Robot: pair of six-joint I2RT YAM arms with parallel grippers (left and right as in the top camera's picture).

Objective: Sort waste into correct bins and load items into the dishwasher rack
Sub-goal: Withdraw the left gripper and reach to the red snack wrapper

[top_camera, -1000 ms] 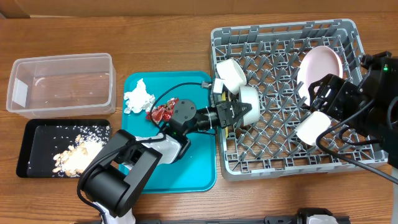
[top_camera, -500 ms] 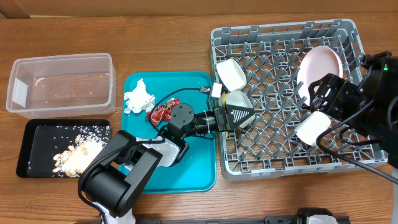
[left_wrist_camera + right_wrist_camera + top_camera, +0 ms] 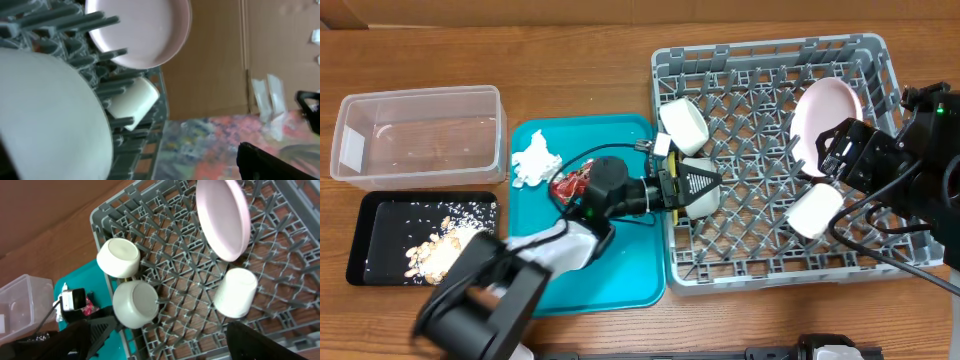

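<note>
The grey dishwasher rack (image 3: 770, 250) holds a pinkish plate (image 3: 825, 112) standing on edge and three cream cups. One cup (image 3: 683, 122) lies at the rack's left rim. A second cup (image 3: 700, 200) sits just below it, with my left gripper (image 3: 698, 182) open over it and not gripping. In the left wrist view that cup (image 3: 50, 115) fills the left side. My right gripper (image 3: 165, 347) hangs open above the rack, close to the third cup (image 3: 235, 292). A white napkin (image 3: 535, 160) and a red foil wrapper (image 3: 568, 183) lie on the teal tray (image 3: 620, 270).
At the far left stand a clear tub (image 3: 420, 135) and, below it, a black tray (image 3: 380, 215) holding beige food scraps (image 3: 435, 255). The left arm stretches across the teal tray toward the rack. The right arm's black bulk covers the rack's right edge.
My left gripper has opened and let go of the cup, which now rests in the rack. It has drawn back a little to the left. The rack has shifted slightly left.
</note>
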